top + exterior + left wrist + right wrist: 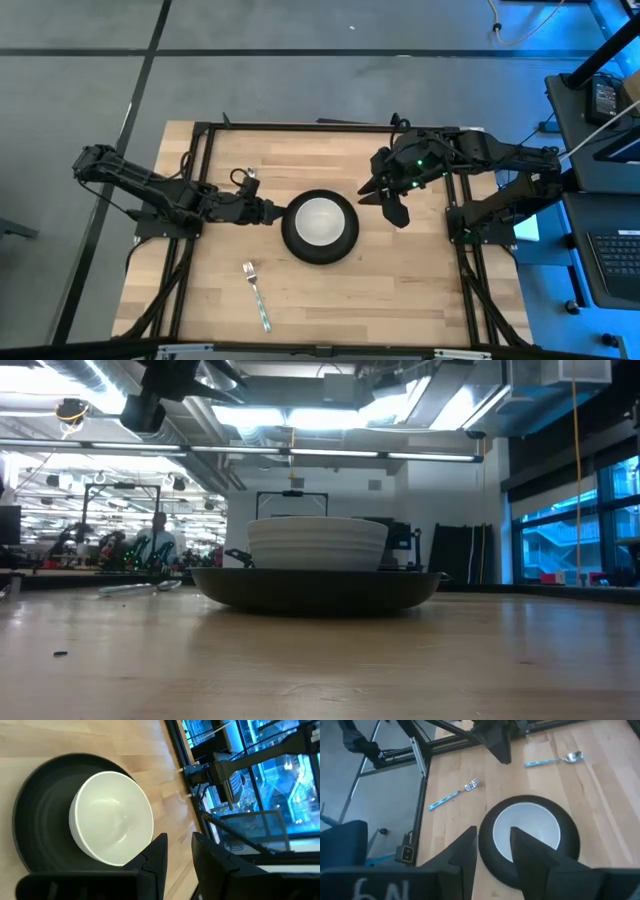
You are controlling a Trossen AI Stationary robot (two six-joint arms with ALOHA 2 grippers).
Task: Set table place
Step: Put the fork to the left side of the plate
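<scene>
A matte black round plate (320,247) lies at the middle of the light wood table (420,290), with a white bowl (320,220) standing in it. Both also show in the low view, the bowl (317,543) on the plate (315,588). A fork with a pale blue handle (256,293) lies near the front, left of the plate. A matching spoon (248,180) lies beyond my left gripper. My left gripper (278,212) is open, raised above the plate's left rim. My right gripper (385,205) is open and empty, raised to the right of the plate.
A black metal frame (300,126) edges the table, and the arm bases stand at its left and right sides. Bare wood lies right of the plate and along the front right. A desk with a laptop (610,250) stands off the table's right side.
</scene>
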